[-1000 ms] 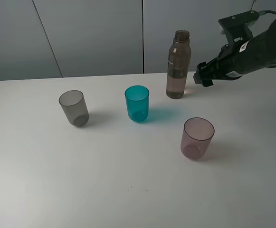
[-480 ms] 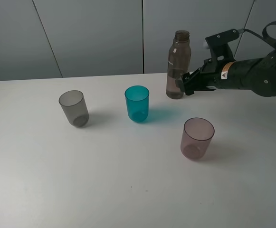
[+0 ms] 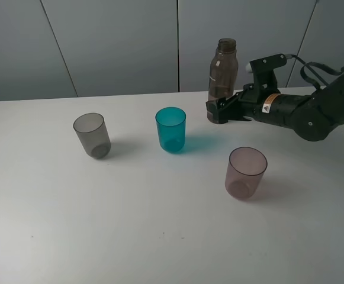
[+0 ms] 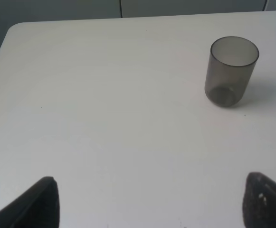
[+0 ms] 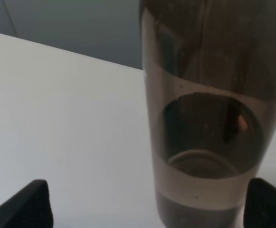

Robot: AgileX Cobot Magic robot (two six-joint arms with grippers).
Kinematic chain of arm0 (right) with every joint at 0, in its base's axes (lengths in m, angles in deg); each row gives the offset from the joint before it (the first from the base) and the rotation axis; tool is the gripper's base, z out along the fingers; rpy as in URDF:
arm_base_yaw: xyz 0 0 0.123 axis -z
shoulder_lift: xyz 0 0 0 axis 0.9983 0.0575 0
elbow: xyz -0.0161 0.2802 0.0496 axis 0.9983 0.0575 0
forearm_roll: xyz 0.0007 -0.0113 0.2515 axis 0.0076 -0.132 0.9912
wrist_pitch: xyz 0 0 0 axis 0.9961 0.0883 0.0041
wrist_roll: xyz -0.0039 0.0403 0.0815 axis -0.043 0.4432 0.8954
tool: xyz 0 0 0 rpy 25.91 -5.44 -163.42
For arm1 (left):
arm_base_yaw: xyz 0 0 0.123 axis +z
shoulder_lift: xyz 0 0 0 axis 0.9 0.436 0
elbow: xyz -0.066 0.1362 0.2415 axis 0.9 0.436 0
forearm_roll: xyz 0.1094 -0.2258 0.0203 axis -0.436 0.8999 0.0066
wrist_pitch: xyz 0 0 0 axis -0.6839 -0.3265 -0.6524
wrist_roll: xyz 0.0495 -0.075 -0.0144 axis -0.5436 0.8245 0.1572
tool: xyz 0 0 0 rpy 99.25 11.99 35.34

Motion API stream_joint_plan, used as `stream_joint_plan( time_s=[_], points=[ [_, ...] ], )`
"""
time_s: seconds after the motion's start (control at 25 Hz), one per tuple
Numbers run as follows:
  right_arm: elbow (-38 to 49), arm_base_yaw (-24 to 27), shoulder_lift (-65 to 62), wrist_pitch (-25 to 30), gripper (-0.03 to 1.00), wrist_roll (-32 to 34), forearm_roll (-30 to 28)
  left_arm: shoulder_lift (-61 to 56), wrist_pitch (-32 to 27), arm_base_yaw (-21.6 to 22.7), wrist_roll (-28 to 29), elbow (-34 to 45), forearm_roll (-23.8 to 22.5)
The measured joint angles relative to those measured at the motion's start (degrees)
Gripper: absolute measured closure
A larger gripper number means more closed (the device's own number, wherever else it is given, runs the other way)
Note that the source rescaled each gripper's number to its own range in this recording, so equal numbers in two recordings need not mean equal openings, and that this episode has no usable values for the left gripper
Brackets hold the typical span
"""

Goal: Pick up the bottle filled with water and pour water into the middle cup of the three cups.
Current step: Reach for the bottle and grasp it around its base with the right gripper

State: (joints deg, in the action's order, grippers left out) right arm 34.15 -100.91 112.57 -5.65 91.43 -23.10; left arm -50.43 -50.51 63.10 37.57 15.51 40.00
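Observation:
The smoky brown-grey bottle stands upright at the back of the white table, partly filled with water. My right gripper is open, with a finger on each side of the bottle's lower part; whether one touches it cannot be told. In the right wrist view the bottle fills only the right half of the space between the fingertips. The teal middle cup stands left of the bottle, between the grey cup and the pinkish-mauve cup. My left gripper is open and empty, with the grey cup ahead of it.
The white table has a grey panelled wall behind it. The right arm reaches in from the right at the back, above the table. The table's left edge shows in the left wrist view.
My right gripper has moved left from the right side of the bottle until its open fingers stand around the bottle's lower part. The bottle and cups have not moved.

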Motion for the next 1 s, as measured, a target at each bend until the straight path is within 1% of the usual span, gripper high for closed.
stream_joint_plan(
  time_s=[0.08, 0.2, 0.28, 0.32, 0.36, 0.48, 0.52, 0.6, 0.72, 0.88, 1.0],
  points=[
    [0.00, 0.00, 0.00, 0.00, 0.07, -2.29, 1.40, 0.00, 0.00, 0.00, 0.00, 0.00, 0.00],
    [0.00, 0.90, 0.11, -0.14, 0.07, -4.21, 1.61, 0.00, 0.00, 0.00, 0.00, 0.00, 0.00],
    [0.00, 2.84, 0.34, -0.52, 0.07, -3.96, 1.36, 0.00, 0.00, 0.00, 0.00, 0.00, 0.00],
    [0.00, 3.90, 0.47, -0.63, 0.07, -2.84, 0.62, 0.00, 0.00, 0.00, 0.00, 0.00, 0.00],
    [0.00, 5.31, 0.70, -1.06, 0.07, -1.36, -1.09, 0.00, 0.00, 0.00, 0.00, 0.00, 0.00],
    [0.00, 8.96, 0.82, -2.84, 0.07, 3.44, -8.68, 0.00, 0.00, 0.00, 0.00, 0.00, 0.00],
    [0.00, 9.91, 0.82, -3.73, 0.07, 4.58, -11.42, 0.00, 0.00, 0.00, 0.00, 0.00, 0.00],
    [0.00, 11.05, 0.82, -4.15, 0.07, 5.50, -14.39, 0.00, 0.00, 0.00, 0.00, 0.00, 0.00],
    [-0.16, 11.76, 1.50, -5.47, 0.07, 5.63, -16.18, 0.00, 0.00, 0.00, 0.00, 0.00, 0.00],
    [-3.26, 11.89, 5.36, -8.71, 0.07, 5.88, -21.11, 0.00, 0.00, 0.00, 0.11, 0.00, 0.00],
    [-5.56, 11.89, 7.79, -9.87, 0.07, 6.12, -21.18, 0.00, 0.00, 0.00, 0.11, 0.00, 0.00]
  ],
)
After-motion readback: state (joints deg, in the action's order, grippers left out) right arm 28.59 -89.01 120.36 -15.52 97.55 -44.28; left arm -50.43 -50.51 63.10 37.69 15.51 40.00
